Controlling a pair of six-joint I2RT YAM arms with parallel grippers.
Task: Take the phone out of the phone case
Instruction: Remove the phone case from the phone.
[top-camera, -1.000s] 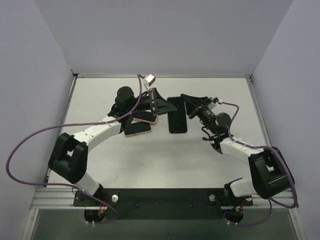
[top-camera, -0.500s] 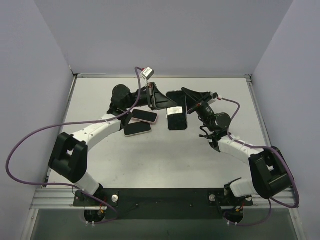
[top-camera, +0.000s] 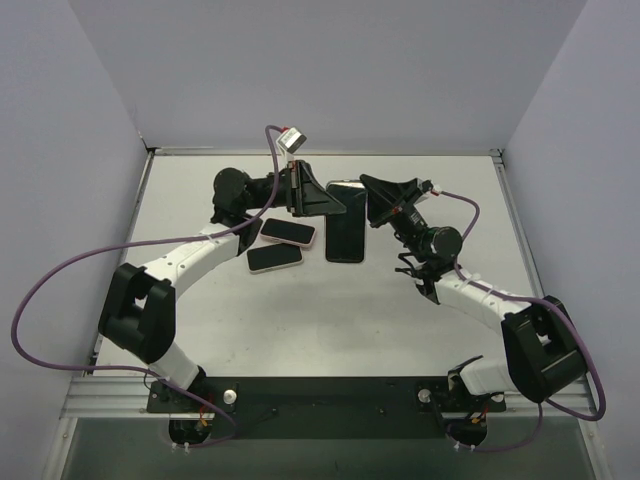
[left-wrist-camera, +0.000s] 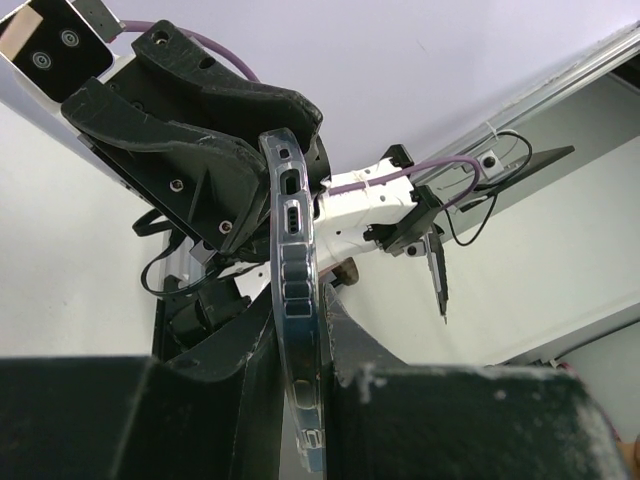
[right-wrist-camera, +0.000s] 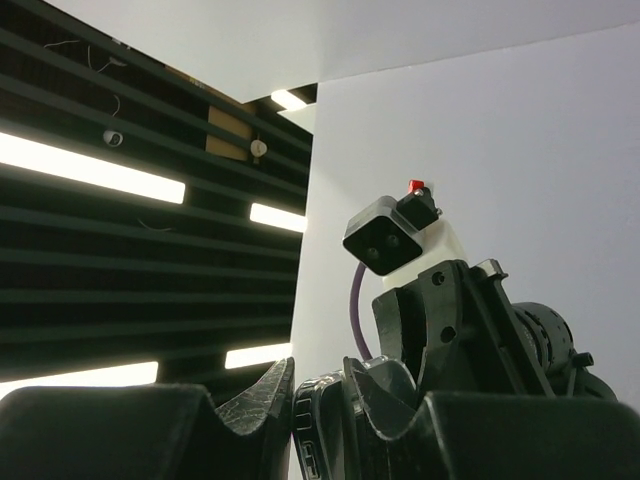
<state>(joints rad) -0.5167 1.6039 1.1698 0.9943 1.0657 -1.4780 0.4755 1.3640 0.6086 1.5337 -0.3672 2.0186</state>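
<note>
A black phone in a clear case (top-camera: 345, 224) is held off the table between both arms at the back middle. My left gripper (top-camera: 327, 203) is shut on its left edge. In the left wrist view the clear case rim (left-wrist-camera: 293, 262) with its port cutouts runs up between the two fingers of that gripper (left-wrist-camera: 302, 400). My right gripper (top-camera: 373, 207) is shut on the right edge. In the right wrist view the dark edge of the cased phone (right-wrist-camera: 322, 432) sits between the fingers of that gripper (right-wrist-camera: 322, 405). Whether the phone has come out of the case cannot be seen.
Two more phones lie on the white table (top-camera: 330, 310) left of the held one: both black-faced with a pink rim (top-camera: 288, 232). White walls enclose the back and sides. Purple cables trail from both arms.
The cased phone was already held up off the table by both grippers; they lifted it higher. Both now hold it raised, slightly further left.
</note>
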